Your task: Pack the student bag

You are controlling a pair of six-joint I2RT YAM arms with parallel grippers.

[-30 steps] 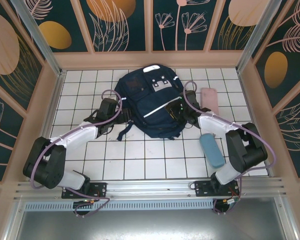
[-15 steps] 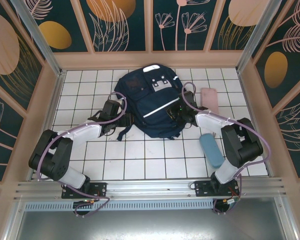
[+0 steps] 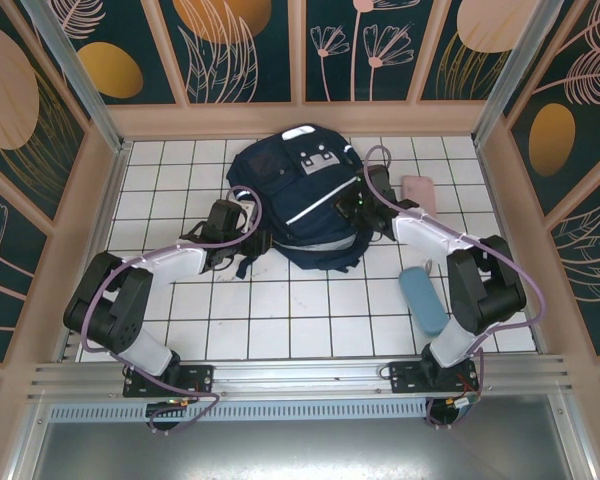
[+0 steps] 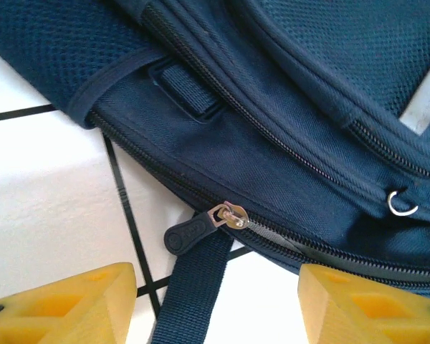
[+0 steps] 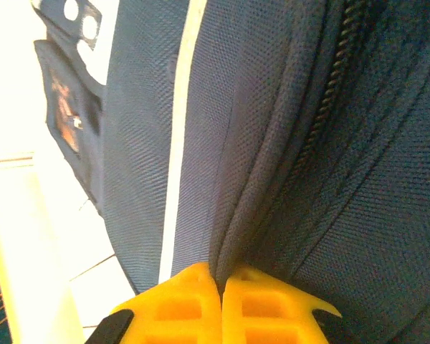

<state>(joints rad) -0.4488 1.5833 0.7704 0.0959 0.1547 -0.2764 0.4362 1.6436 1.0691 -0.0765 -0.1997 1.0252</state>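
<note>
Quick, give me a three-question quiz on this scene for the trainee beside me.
1. Fill in: the blue case lies to the robot's ____ of the backpack.
2. True or false: the left claw is clamped on the zipper pull.
3. The right claw pinches: A the blue case, B a fold of the backpack, C nothing.
Key: 1 right. 2 false; it is open, short of the pull. 3 B.
</note>
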